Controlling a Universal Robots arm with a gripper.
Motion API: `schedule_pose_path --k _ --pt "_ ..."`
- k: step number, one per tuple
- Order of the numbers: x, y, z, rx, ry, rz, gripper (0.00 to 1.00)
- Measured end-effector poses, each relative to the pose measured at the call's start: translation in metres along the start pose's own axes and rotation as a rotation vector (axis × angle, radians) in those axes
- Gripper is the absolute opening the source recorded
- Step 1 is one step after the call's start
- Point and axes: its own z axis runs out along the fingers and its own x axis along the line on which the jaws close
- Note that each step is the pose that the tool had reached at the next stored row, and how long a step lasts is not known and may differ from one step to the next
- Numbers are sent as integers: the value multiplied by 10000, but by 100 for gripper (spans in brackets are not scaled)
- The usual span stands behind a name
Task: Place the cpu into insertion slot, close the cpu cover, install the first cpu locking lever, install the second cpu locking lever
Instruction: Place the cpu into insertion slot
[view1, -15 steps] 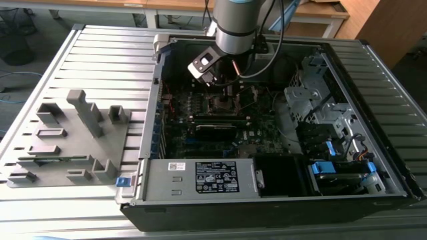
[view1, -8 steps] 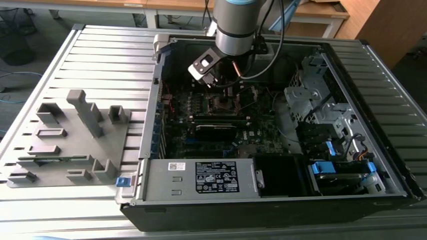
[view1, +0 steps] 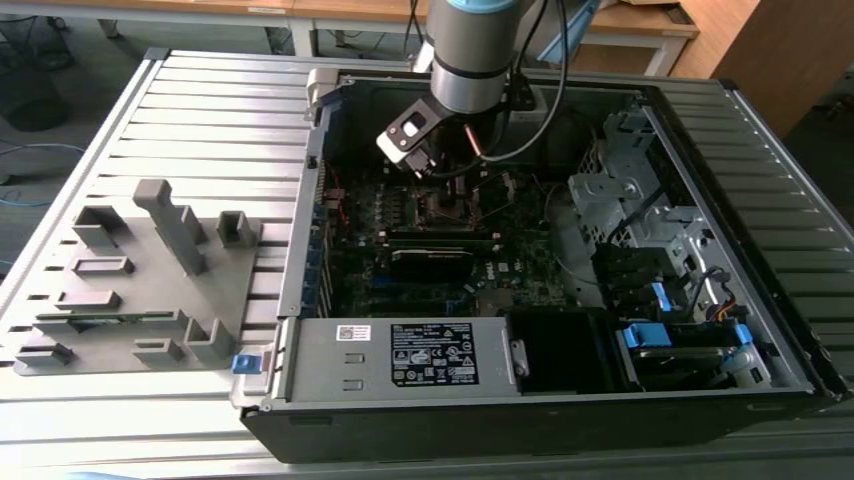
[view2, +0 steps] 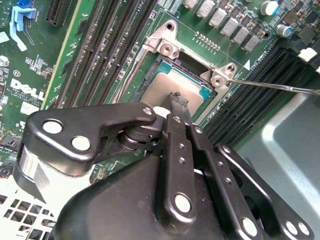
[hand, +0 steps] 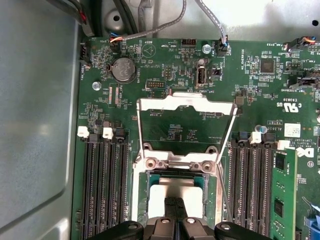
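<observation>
- Where the whole scene is taken in by the exterior view, a ribbed grey metal table is seen carrying an open black computer case. Wooden desks are ranged along the frame's upper edge, and a grey slotted fixture is set in its lower left.
- The arm is lowered from the upper middle of that frame into the case, over the green circuit board.
- The cpu is seated in the insertion slot. Its square face is seen as dull silver-grey within a teal-green rim.
- The gripper is held with its fingers pressed together and nothing clamped between them. The tips are placed at the cpu's face, though contact cannot be told.
- The cpu cover is swung open, its windowed frame laid back past the hinge.
- The insertion slot is closely flanked on two sides by black memory slots. A thin wire lever is stretched away from one corner, and the arm is passed close to the case's upper wall.
</observation>
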Motion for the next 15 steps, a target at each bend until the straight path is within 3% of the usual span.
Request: schedule_pose_path --k 15 --pt "-1 -1 30 1 -2 0 10"
